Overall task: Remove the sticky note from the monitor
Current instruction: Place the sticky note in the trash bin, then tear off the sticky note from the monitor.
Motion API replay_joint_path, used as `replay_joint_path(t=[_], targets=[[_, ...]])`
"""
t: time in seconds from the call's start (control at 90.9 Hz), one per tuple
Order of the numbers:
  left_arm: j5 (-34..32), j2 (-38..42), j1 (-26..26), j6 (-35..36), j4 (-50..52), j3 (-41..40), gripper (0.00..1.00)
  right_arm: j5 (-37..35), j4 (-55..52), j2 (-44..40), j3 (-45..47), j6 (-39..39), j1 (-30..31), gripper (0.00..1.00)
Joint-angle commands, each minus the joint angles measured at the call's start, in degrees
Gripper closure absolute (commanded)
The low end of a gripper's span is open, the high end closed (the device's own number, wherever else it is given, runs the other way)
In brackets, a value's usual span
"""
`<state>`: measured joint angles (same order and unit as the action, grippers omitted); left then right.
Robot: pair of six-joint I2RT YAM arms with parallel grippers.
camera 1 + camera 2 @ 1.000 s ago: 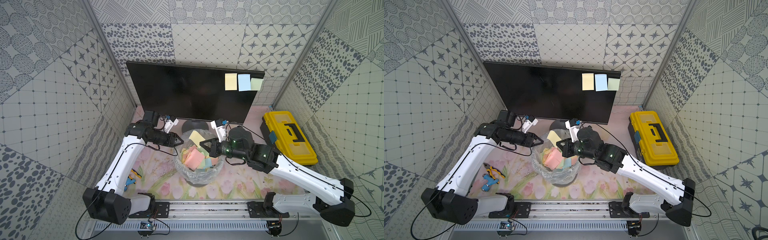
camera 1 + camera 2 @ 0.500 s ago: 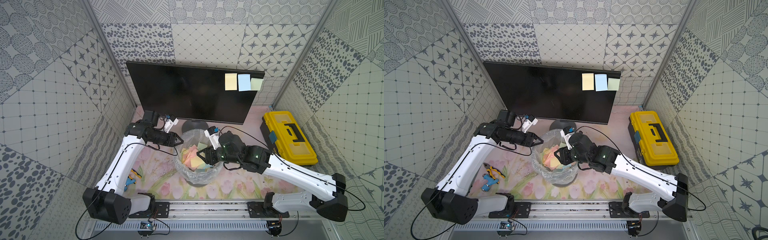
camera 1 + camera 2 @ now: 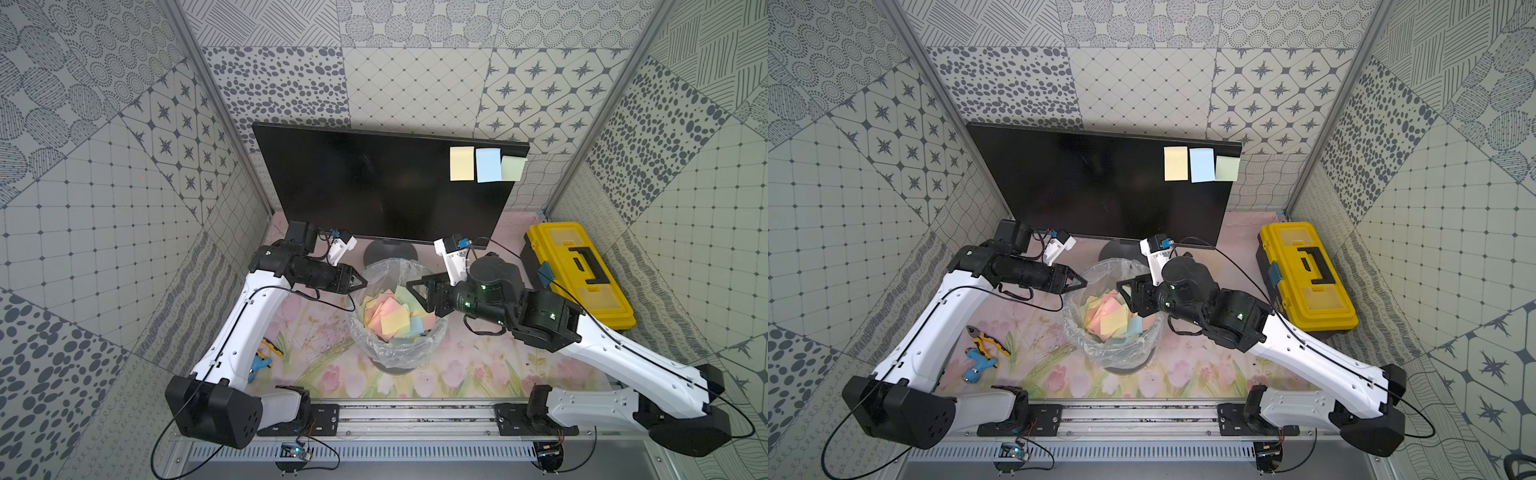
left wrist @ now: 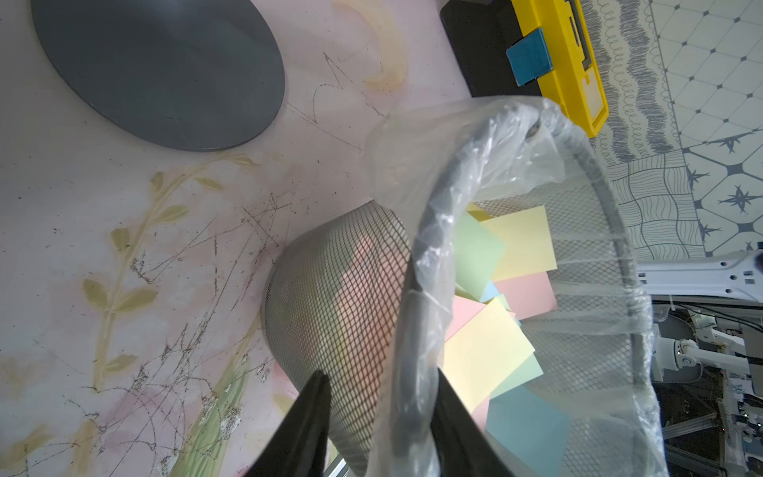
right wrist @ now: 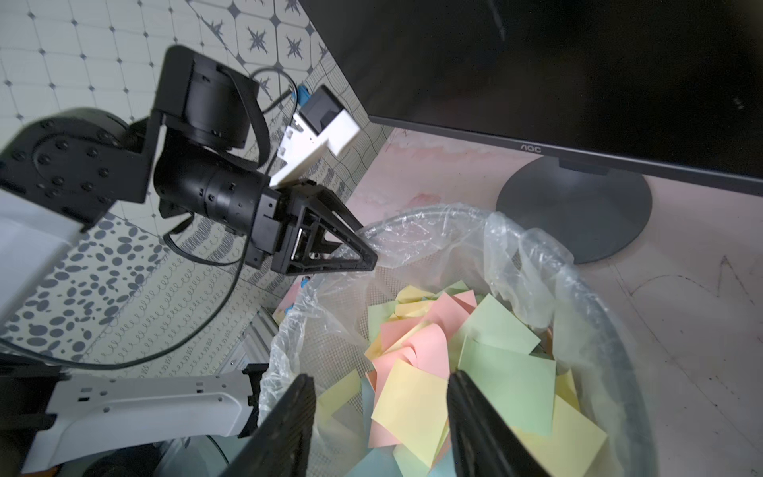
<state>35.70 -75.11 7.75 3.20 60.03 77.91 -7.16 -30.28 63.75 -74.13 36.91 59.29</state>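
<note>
The monitor (image 3: 374, 183) (image 3: 1100, 183) stands at the back, its screen dark. Three sticky notes sit on its upper right corner: yellow (image 3: 461, 163), blue (image 3: 488, 164) and green (image 3: 513, 167). A mesh waste bin (image 3: 399, 353) (image 3: 1117, 353) with a clear liner stands in front and holds several loose notes. My left gripper (image 3: 361, 284) (image 4: 380, 373) is shut on the bin's rim and liner on its left side. Above the bin's right side my right gripper (image 3: 419, 297) (image 5: 382, 376) is open, with nothing between its fingers.
A yellow toolbox (image 3: 577, 274) (image 3: 1308, 274) lies at the right by the wall. Pliers (image 3: 984, 343) and a blue toy (image 3: 976, 368) lie on the floral mat under the left arm. The monitor's round stand base (image 3: 388, 251) (image 5: 574, 206) sits just behind the bin.
A second ago my right gripper held a yellow note over the bin. It dipped into the bin, opened and has drawn back without the note. The left arm has not moved.
</note>
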Motion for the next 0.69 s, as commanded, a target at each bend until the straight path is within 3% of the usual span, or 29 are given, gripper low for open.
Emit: replay_joint_path(t=[0.0, 0.132, 0.253, 0.682], targets=[[0.60, 0.19, -0.05, 0.58, 1.25, 0.24, 0.58, -1.27, 7.98, -3.94, 2.45, 6.83, -4.20, 0.45], [0.68, 0.14, -0.10, 0.54, 1.23, 0.23, 0.58, 2.69, 19.26, -7.83, 9.48, 17.34, -11.50, 0.45], [0.75, 0.09, -0.02, 0.57, 1.15, 0.24, 0.58, 3.16, 24.51, -6.92, 10.33, 22.90, -14.98, 0.45], [0.68, -0.13, -0.10, 0.65, 1.32, 0.55, 0.58, -3.83, 35.99, 2.18, 3.09, 25.60, -16.80, 0.45]])
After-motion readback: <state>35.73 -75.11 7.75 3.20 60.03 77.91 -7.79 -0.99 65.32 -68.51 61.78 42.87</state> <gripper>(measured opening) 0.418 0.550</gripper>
